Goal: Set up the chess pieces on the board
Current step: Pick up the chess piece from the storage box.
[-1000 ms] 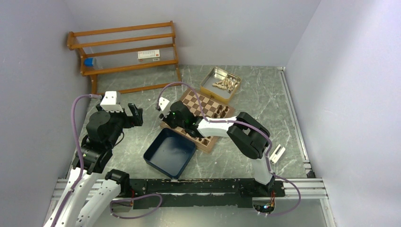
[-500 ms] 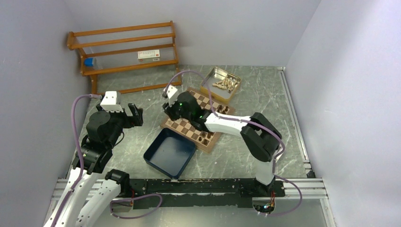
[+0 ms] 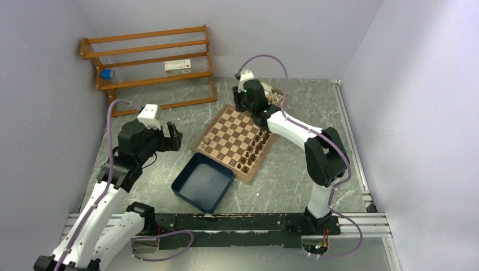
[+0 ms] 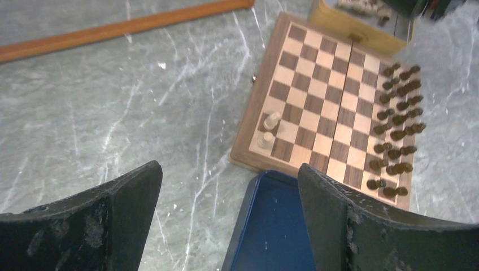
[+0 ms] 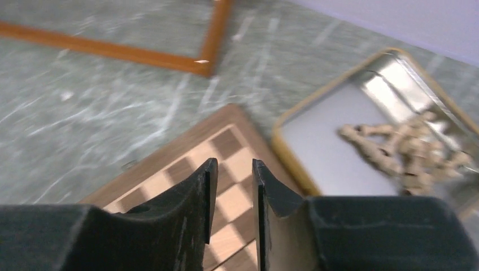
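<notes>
The board [image 3: 233, 140] lies mid-table, also in the left wrist view [image 4: 316, 101]. Dark chess pieces [image 3: 255, 148] stand in two rows along its right side [image 4: 398, 121]. Two light pieces [image 4: 269, 130] stand at its left corner [image 3: 208, 139]. More light pieces [image 5: 404, 148] lie in the metal tin [image 5: 333, 141]. My right gripper [image 5: 233, 169] hovers over the board's far corner beside the tin [image 3: 278, 94], jaws a narrow gap apart with nothing between them. My left gripper [image 4: 229, 186] [image 3: 175, 137] hangs wide open and empty above the table, left of the board.
A navy blue tray [image 3: 202, 182] sits against the board's near-left edge, to the near right of my left fingers [image 4: 277, 226]. A wooden rack [image 3: 149, 62] stands at the back left, its foot rail [image 5: 113, 51] ahead of my right gripper. A small white object [image 3: 331, 183] lies at the right.
My right gripper has swung from the board's left corner across to its far corner by the tin, uncovering two light pieces there. My left arm has shifted a little right.
</notes>
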Controlling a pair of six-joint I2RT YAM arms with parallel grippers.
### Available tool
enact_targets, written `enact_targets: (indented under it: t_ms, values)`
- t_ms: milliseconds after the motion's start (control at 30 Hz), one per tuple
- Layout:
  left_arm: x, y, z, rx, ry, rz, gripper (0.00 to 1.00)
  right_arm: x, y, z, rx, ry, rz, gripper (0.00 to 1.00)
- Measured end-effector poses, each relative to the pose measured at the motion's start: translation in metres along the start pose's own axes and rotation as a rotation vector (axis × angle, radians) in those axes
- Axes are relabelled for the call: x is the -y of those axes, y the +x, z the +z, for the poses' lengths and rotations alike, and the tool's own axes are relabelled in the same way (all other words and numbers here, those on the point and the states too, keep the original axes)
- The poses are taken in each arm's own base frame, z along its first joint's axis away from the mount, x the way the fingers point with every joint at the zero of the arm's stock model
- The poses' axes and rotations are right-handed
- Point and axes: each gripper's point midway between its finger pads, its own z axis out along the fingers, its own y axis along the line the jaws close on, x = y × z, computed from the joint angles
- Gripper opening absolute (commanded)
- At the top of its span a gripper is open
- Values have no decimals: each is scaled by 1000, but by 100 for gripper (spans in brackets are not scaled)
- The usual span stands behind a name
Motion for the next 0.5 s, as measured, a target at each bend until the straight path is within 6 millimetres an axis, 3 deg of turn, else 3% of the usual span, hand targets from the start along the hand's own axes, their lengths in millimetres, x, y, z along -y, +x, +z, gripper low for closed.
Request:
enact_targets:
  t_ms: [133,267,500]
  values:
    - [5,15,11,-71,30,15,94,60,2,12,-35,155,29,32]
    - [7,14,10,-67,47,22,94,112,23,24,-113,269,34,32]
    - [9,8,4,-39,59,22,94,179,56,35,-235,412,15,32]
